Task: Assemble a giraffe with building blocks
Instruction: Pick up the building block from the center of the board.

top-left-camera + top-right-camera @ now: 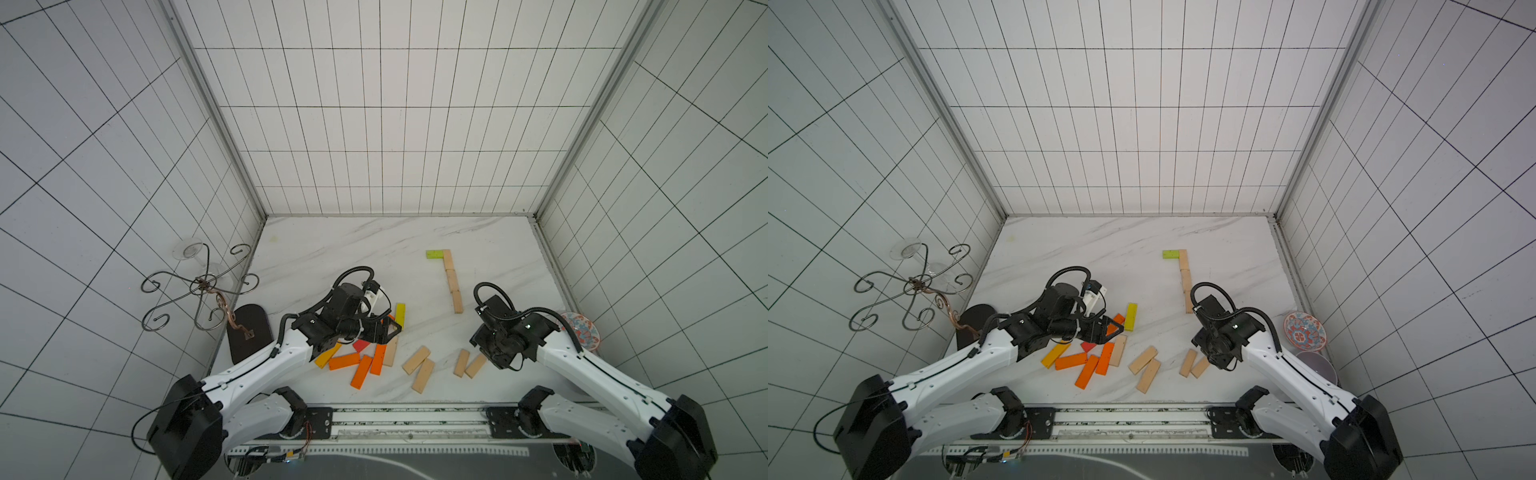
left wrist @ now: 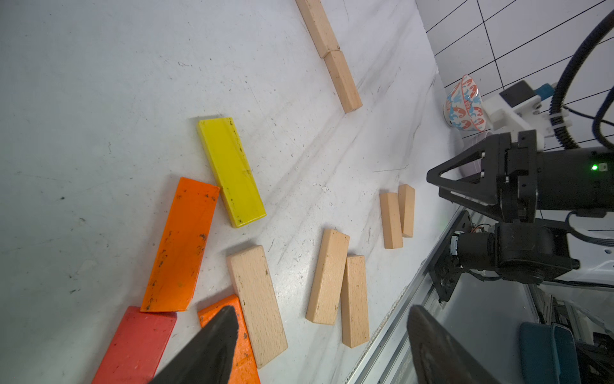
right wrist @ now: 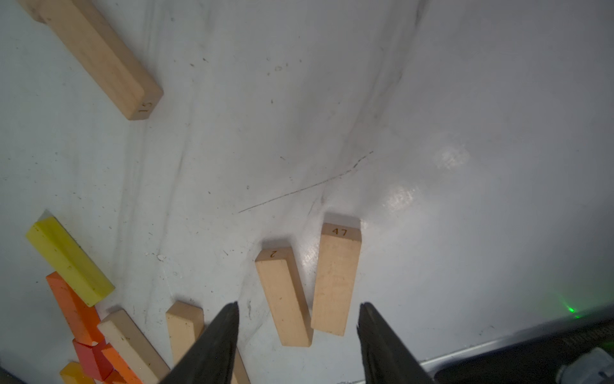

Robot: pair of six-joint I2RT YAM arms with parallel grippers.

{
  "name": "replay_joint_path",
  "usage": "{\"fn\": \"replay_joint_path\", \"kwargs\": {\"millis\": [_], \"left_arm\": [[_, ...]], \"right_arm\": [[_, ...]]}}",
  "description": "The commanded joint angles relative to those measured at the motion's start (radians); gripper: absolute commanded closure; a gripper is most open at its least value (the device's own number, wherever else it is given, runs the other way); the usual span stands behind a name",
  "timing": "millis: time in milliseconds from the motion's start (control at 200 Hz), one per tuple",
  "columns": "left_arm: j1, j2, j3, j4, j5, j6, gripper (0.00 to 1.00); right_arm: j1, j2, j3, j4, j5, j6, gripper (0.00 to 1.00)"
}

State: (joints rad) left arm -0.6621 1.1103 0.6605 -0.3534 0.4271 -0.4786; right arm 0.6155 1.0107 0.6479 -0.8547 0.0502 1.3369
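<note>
A green block (image 1: 434, 254) (image 1: 1170, 254) caps a line of plain wooden blocks (image 1: 452, 279) (image 1: 1185, 278) at the table's back right. Loose orange blocks (image 1: 353, 361), a red one (image 2: 136, 345) and a yellow block (image 1: 400, 313) (image 2: 232, 173) lie at the centre left. My left gripper (image 1: 388, 329) (image 2: 324, 319) hovers open over them, with nothing between its fingers. Two wooden blocks (image 1: 467, 362) (image 3: 309, 289) lie side by side under my right gripper (image 1: 484, 355) (image 3: 299, 307), which is open and empty. Another wooden pair (image 1: 419, 368) lies between the arms.
A patterned bowl (image 1: 582, 332) stands at the right wall, with a pale bowl (image 1: 1316, 368) in front of it. A wire stand (image 1: 199, 286) on a dark base (image 1: 249, 332) and a glass (image 1: 191, 251) are at the left. A metal rail (image 1: 407, 419) runs along the front edge.
</note>
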Motion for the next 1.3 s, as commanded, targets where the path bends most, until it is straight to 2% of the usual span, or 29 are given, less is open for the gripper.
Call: {"fn": "replay_joint_path", "kwargs": {"millis": [0,590,760,935,1120,1294], "left_arm": [[-0.005,0.017,-0.002,0.033,0.002,0.006,0.2],[-0.005,0.037,-0.009,0.051,0.004,0.009,0.2],[-0.005,0.046,-0.006,0.057,0.006,0.011,0.2],[-0.004,0.053,0.0,0.057,0.006,0.017,0.2],[0.005,0.058,0.005,0.054,0.01,0.028,0.2],[0.012,0.055,0.016,0.044,0.01,0.031,0.2]], "right_arm": [[0.024,0.006,-0.07,0.01,-0.033,0.072,0.42],[0.064,0.105,-0.181,0.127,-0.05,0.113,0.46],[0.063,0.134,-0.188,0.144,-0.019,0.121,0.54],[0.036,0.146,-0.186,0.153,0.01,0.113,0.68],[-0.044,0.142,-0.16,0.139,0.021,0.053,0.8],[-0.149,0.131,-0.077,0.123,0.06,-0.001,0.82]]}}
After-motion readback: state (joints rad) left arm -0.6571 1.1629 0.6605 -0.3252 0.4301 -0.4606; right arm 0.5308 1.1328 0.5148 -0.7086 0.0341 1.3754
